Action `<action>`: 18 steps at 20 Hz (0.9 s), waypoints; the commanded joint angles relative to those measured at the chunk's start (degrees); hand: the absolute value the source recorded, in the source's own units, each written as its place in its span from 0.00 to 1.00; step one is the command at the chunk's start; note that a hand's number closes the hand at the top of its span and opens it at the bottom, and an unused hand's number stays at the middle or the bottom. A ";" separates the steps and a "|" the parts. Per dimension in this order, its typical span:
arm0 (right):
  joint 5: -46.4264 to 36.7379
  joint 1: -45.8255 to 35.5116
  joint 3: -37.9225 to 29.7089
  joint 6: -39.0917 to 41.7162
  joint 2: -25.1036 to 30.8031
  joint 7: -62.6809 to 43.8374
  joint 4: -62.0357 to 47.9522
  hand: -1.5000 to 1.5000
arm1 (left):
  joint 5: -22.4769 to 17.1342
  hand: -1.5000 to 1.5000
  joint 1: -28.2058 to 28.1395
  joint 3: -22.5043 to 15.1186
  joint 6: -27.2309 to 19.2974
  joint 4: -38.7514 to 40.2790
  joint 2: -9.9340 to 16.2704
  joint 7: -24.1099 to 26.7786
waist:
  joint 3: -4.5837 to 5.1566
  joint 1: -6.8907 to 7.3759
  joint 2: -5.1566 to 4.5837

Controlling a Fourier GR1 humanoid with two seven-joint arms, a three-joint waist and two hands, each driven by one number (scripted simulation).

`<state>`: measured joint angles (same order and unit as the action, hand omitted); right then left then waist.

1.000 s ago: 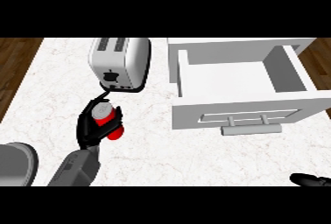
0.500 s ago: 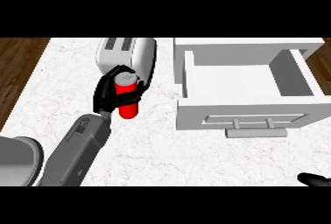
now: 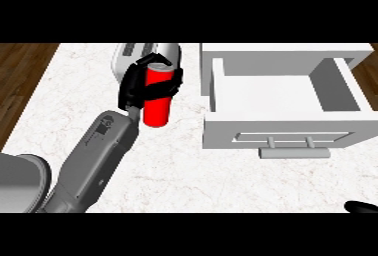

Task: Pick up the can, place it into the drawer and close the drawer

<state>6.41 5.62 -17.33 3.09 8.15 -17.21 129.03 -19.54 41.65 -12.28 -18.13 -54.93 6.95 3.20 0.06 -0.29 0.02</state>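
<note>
Head view: left hand (image 3: 140,86) w/ fingers curled round the red can (image 3: 159,100), clamped on it abt mid-body, can upright-ish w/ lower end sticking out below the hand. Can sits over the white marble worktop (image 3: 192,175), just in front of the silver toaster (image 3: 140,52), left of the drawer (image 3: 284,107) and apart from it. Drawer is white, pulled open, inside bare, handle (image 3: 294,145) on its near face. Right hand (image 3: 363,207) only a dark tip at the lower right edge; can't tell its finger state. Grey rounded object (image 3: 18,182) at lower left, partly cut off.
</note>
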 commanded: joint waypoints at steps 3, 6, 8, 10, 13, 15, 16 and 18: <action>-1.39 -2.52 0.36 -0.90 0.95 -2.39 -0.64 0.00 | 2.21 1.00 15.08 -0.64 -3.92 -2.31 -3.25 -8.95 | -0.08 -0.29 0.00; -2.74 -1.70 2.20 -1.22 -0.62 -2.09 0.76 0.00 | 2.24 1.00 21.37 1.56 -2.23 1.00 -2.15 -12.61 | -0.07 -0.60 -0.14; -0.56 -3.57 -0.92 -0.74 1.46 -2.15 -1.40 0.00 | 3.13 1.00 25.58 1.94 -3.80 3.30 -3.80 -14.53 | -0.09 -0.76 -0.18; -2.01 -0.74 0.99 -1.14 -1.02 -1.32 0.98 0.00 | 4.32 1.00 27.42 1.74 -6.28 3.37 -6.26 -15.67 | -0.09 -0.79 -0.07; 0.79 -1.66 -1.15 -0.77 0.39 -3.31 1.88 0.00 | 4.52 1.00 32.12 3.80 -5.87 10.42 -6.84 -14.60 | -0.09 -1.27 -0.20; -1.84 -2.33 1.10 -1.51 -1.27 -1.29 -0.67 0.00 | 4.59 1.00 36.48 4.52 -5.78 13.55 -6.86 -15.90 | -0.11 -1.28 -0.36; -1.53 -4.39 -0.01 -1.63 0.81 -3.29 0.23 0.00 | 3.99 1.00 36.86 3.55 -6.51 14.04 -6.88 -15.28 | -0.10 -1.30 -0.33; -2.10 -1.76 1.54 -0.92 -0.90 -1.91 1.49 0.00 | 4.27 1.00 39.05 5.17 -3.98 19.08 -6.91 -12.71 | -0.11 -1.67 -0.51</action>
<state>5.83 3.39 -17.42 2.20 8.23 -19.67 130.12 -15.71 75.83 -8.72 -23.47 -42.50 0.74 -11.32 -0.04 -1.66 -0.27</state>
